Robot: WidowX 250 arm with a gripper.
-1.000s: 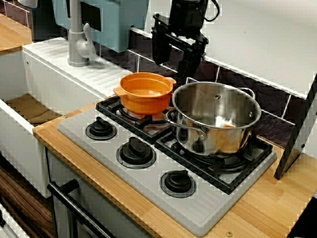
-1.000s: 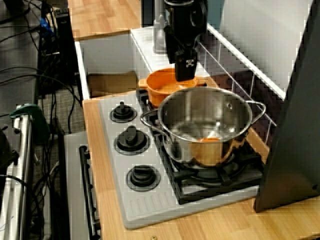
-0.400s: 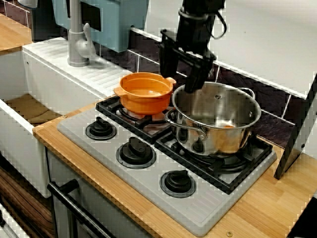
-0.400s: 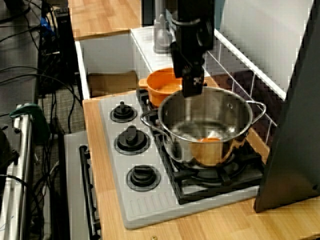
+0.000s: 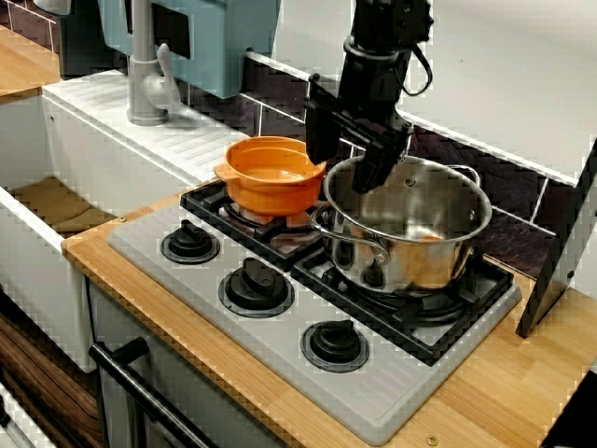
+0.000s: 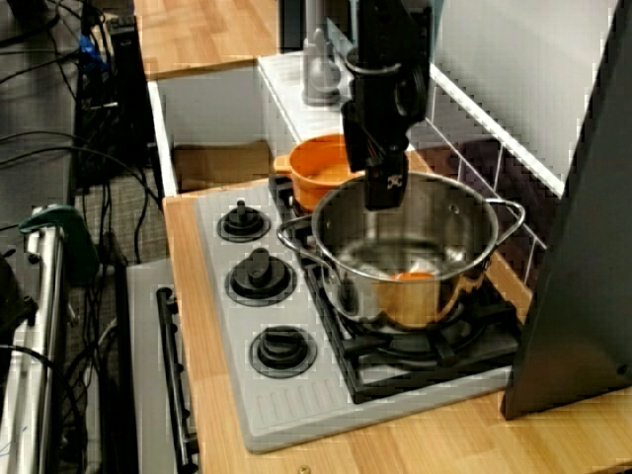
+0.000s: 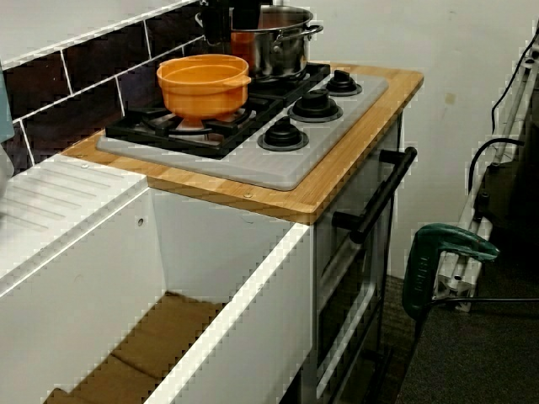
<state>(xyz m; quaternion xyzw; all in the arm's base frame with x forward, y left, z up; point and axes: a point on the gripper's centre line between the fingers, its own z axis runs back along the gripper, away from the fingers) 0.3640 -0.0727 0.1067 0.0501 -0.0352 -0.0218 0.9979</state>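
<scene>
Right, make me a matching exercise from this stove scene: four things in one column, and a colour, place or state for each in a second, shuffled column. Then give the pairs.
Column one
1. smaller pot
2. bigger pot
3. hand
4. tap

Column two
A. grey, upright on the ribbed board
B. black, open, over the bigger pot's rim
C. orange, on the stove nearer the sink side
D. shiny metal, two loop handles

Pairs: 1-C, 2-D, 3-B, 4-A
</scene>
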